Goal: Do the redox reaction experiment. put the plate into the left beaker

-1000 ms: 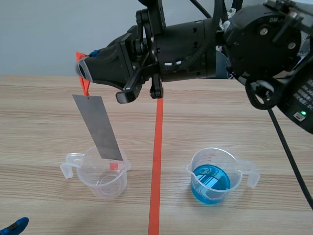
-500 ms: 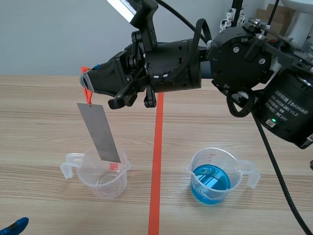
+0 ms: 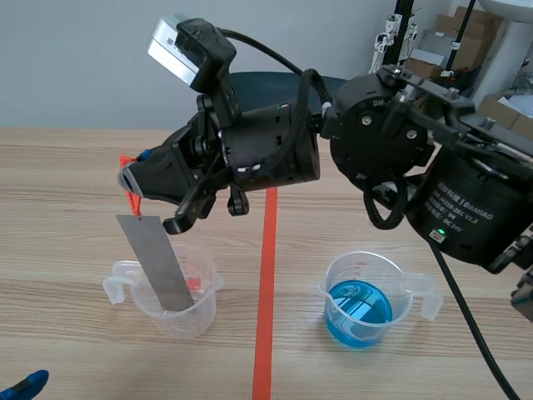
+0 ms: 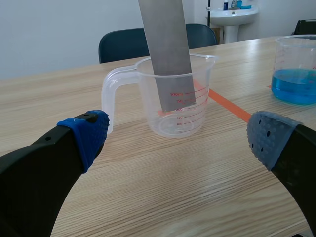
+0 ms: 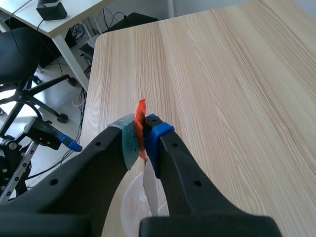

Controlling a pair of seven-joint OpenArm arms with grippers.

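Scene view: right fingers [image 3: 158,179] pinch orange tab [image 3: 133,202]; plate [image 3: 156,262] dips into left beaker [image 3: 204,293]; left fingers [image 4: 81,136] spread.

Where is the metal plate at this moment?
In the scene view the plate hangs left of the tape line, by its orange tab, from the right end effector; its lower end is inside the left beaker.

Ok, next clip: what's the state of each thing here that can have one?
left beaker: upright, no coloured liquid seen.
right beaker: upright, partly filled with blue liquid.
metal plate: hanging tilted from its orange tab, lower end inside the left beaker.
right gripper: shut on the orange tab.
left gripper: open, facing the left beaker.
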